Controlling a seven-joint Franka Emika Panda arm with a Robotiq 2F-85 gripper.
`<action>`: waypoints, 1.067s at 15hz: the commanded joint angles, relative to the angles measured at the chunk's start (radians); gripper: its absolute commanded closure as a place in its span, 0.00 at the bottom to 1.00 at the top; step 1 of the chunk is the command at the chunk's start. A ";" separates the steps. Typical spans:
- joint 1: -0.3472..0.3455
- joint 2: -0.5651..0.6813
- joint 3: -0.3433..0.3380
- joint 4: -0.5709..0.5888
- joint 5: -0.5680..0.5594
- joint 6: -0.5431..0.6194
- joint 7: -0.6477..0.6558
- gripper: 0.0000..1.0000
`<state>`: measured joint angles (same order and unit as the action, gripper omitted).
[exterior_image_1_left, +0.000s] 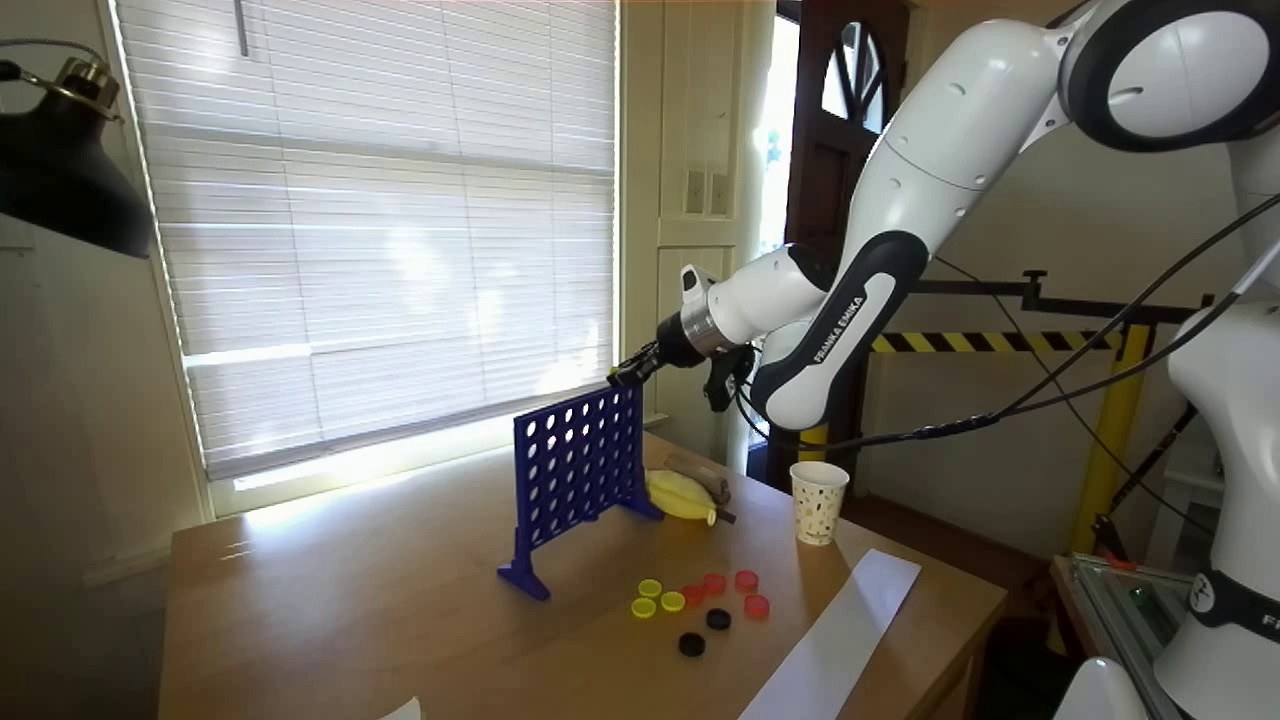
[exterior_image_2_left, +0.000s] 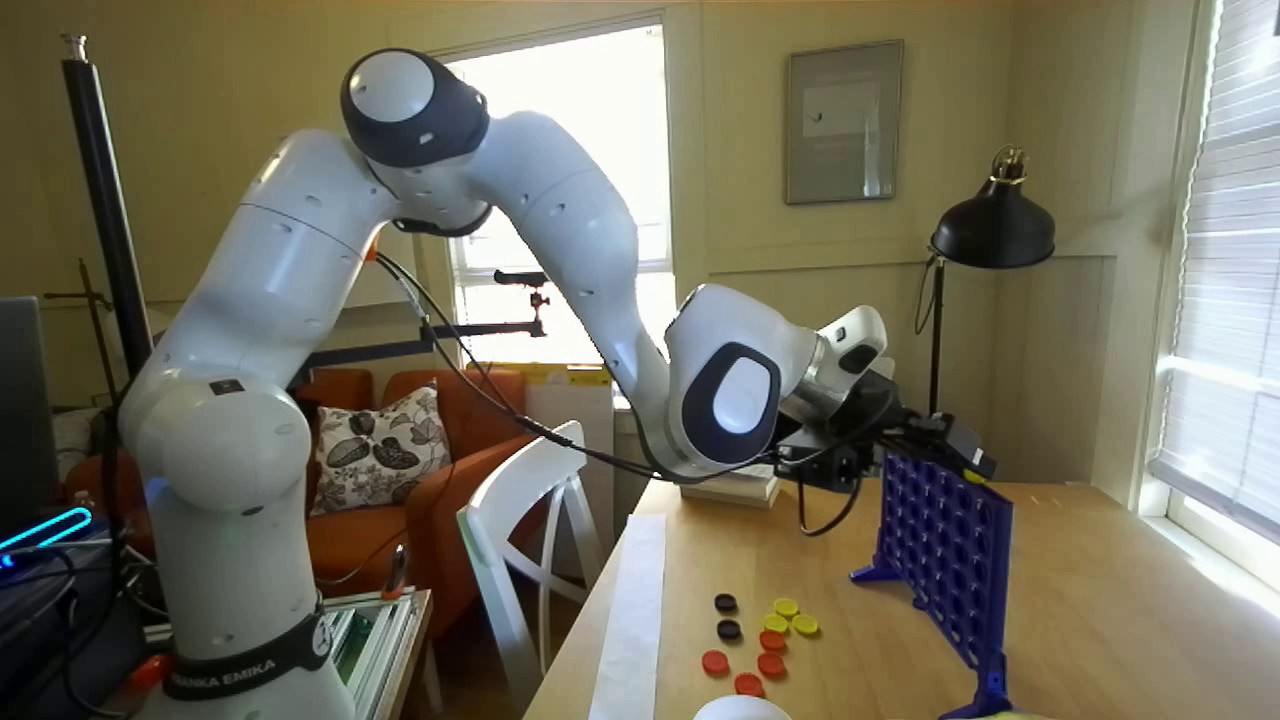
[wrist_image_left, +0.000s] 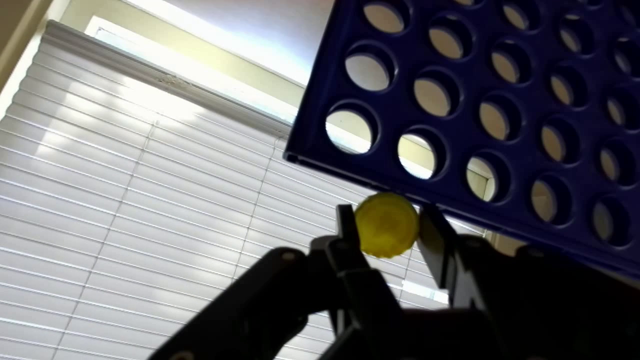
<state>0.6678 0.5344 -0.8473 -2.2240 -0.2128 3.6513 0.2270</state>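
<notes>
My gripper (wrist_image_left: 387, 212) is shut on a yellow disc (wrist_image_left: 386, 227) with a ridged edge, one finger (wrist_image_left: 345, 220) pressed to each side of it. The disc is at the top edge of an upright blue rack (wrist_image_left: 407, 57) with rows of round holes; whether it touches the rack or sits in a slot I cannot tell. In both exterior views the gripper (exterior_image_1_left: 628, 376) tilts down over one end of the rack (exterior_image_1_left: 521, 480), and a bit of the disc (exterior_image_2_left: 973, 477) shows below the fingertips. Through the rack's visible holes I see only background.
Loose yellow discs (exterior_image_1_left: 650, 587), red discs (exterior_image_1_left: 747, 580) and black discs (exterior_image_1_left: 718, 619) lie on the table (exterior_image_1_left: 400, 600). A yellow banana-like thing (exterior_image_1_left: 680, 493) lies behind the rack. Nearby are a speckled paper cup (exterior_image_1_left: 818, 500), a white strip (exterior_image_1_left: 840, 630) and a window blind (exterior_image_1_left: 380, 220).
</notes>
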 joint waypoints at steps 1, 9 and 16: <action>0.026 0.021 -0.017 -0.009 0.027 0.017 -0.008 0.90; 0.063 0.039 -0.050 -0.017 0.050 0.031 -0.014 0.90; 0.069 0.046 -0.054 -0.015 0.041 0.027 -0.005 0.90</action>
<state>0.7202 0.5636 -0.8933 -2.2247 -0.1911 3.6568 0.2256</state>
